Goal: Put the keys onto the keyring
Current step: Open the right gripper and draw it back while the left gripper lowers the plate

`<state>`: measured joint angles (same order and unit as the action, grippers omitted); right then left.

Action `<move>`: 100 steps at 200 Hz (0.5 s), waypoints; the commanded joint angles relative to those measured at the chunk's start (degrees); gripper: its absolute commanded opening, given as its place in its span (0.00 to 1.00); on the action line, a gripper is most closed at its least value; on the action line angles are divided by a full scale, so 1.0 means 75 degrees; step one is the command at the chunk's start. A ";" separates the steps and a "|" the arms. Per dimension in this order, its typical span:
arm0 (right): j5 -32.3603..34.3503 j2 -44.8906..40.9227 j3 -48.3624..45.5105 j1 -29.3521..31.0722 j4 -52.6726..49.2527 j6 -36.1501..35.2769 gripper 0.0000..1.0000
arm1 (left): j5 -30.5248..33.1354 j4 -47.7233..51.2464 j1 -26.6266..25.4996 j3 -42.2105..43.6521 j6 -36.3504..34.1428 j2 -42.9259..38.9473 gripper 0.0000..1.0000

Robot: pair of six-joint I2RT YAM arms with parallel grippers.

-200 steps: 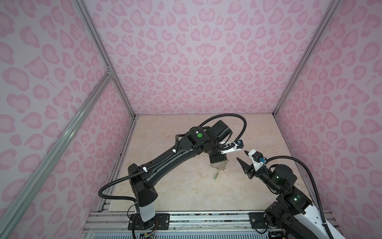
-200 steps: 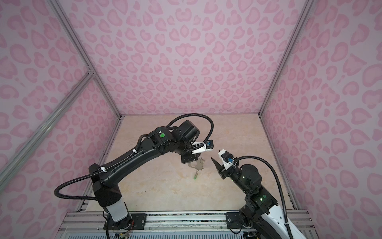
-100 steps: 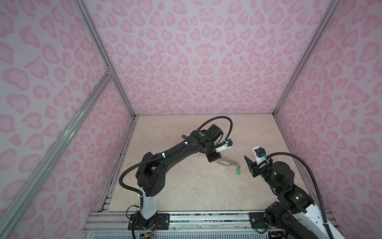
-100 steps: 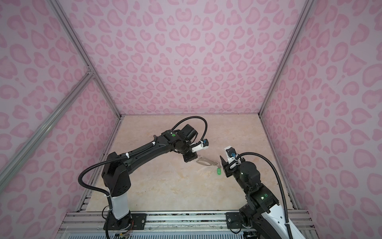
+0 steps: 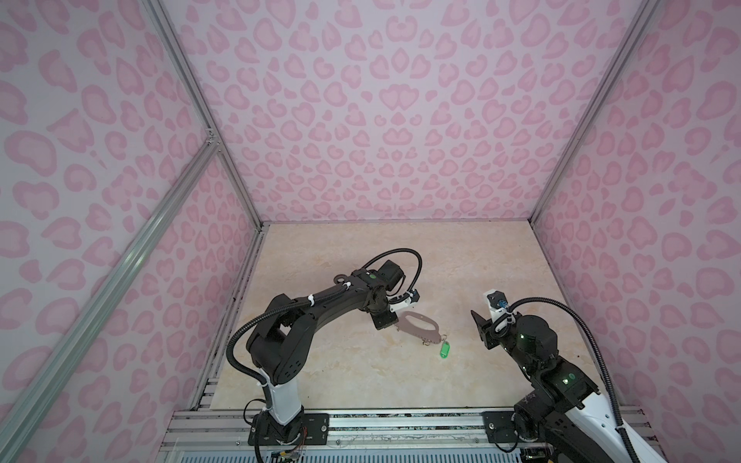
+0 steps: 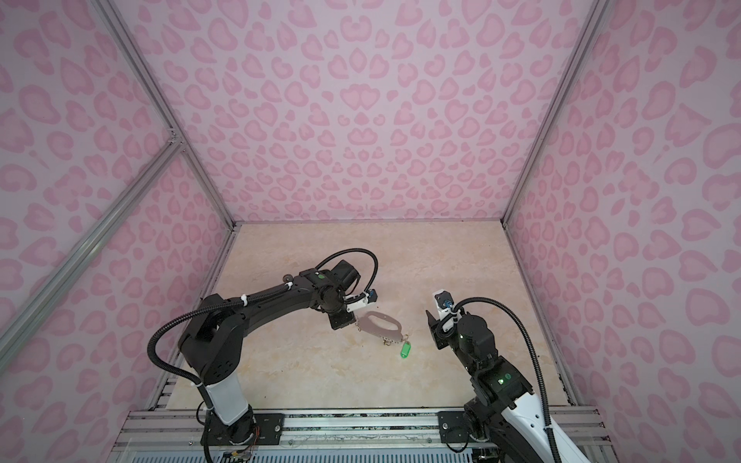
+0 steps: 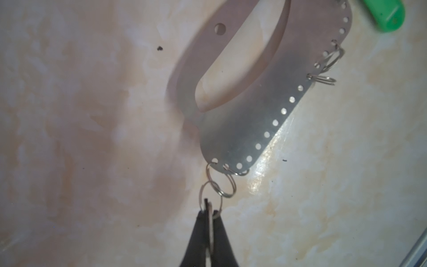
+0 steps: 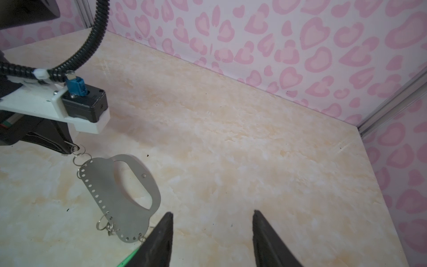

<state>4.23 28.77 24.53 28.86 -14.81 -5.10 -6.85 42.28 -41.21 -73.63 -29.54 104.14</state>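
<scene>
The keyring (image 5: 419, 326) (image 6: 377, 324) is a grey plate with an oval cutout and a row of holes, low over the beige table. My left gripper (image 7: 210, 211) (image 5: 392, 324) is shut on a thin silver key seen edge-on, with a black sliver beside it. Two linked wire rings (image 7: 221, 185) join this key to the plate's near corner (image 8: 80, 161). At the plate's other end a green tag (image 5: 444, 349) (image 6: 405, 349) (image 7: 385, 13) lies on the table, on a ring. My right gripper (image 8: 212, 212) (image 5: 481, 330) stands open and empty, a short way right of the tag.
Pink heart-patterned walls (image 5: 401, 120) close in the table (image 5: 461, 260) on three sides, with metal posts (image 8: 392, 104) at the corners. An aluminium rail (image 5: 401, 425) carrying both arm bases runs along the front edge. The left arm's cable loop (image 5: 401, 256) arches above its wrist.
The left arm has drawn back and come down, so the keyring went from hanging under the gripper to low over the table, green tag resting on it. The right gripper backed off slightly.
</scene>
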 commanded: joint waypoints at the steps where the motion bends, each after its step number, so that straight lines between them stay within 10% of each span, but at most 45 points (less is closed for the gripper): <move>1: -0.0075 0.0085 -0.0095 0.0010 0.0123 0.0024 0.55 | 0.0263 -0.0013 0.0080 0.0242 -0.0332 -0.0149 0.03; 100: -0.0148 0.0525 -0.0364 -0.0107 0.0505 0.0036 0.56 | 0.0564 0.0024 0.0455 0.0918 -0.0367 -0.0194 0.15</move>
<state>3.40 31.97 22.52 28.40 -13.56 -5.10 -3.18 42.28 -38.54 -67.66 -32.08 103.90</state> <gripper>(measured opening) 0.555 0.091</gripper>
